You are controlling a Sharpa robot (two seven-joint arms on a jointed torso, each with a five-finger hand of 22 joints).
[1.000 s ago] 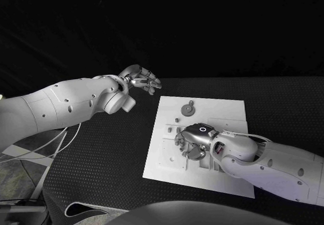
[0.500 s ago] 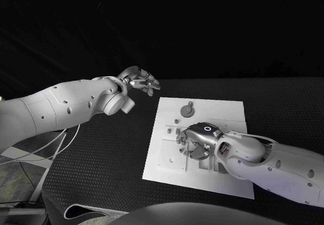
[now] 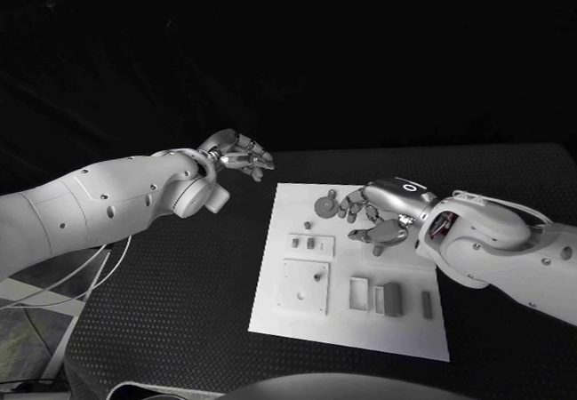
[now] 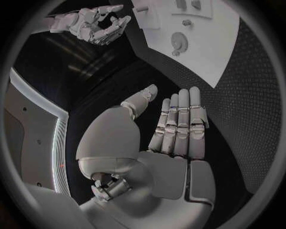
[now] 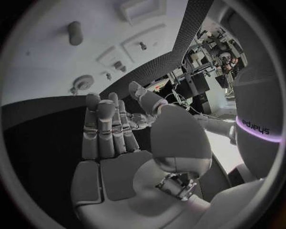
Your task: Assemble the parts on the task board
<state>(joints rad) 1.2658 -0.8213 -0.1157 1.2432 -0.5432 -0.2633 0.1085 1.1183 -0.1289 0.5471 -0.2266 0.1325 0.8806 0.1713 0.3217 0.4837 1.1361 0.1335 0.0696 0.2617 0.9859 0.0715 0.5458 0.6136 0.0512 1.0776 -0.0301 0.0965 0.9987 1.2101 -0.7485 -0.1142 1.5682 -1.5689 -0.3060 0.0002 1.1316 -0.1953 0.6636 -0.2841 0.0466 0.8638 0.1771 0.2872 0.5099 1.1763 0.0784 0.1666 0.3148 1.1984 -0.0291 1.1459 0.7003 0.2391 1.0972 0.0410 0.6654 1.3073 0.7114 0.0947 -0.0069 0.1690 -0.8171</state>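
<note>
The task board [image 3: 409, 319] lies mid-table on the black table [image 3: 164, 294], with small grey parts [image 3: 391, 298] on it and a round gear-like part [image 3: 327, 204] near its far edge. Right hand [image 3: 376, 216] hovers beside that gear — fingers apart, empty. Left hand [image 3: 237, 152] hangs off the board's far-left corner — fingers part curled, holding nothing.

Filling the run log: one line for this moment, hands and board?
left hand: part open, off the board, holds nothing | right hand: open, over task board far end by round part | parts on board
</note>
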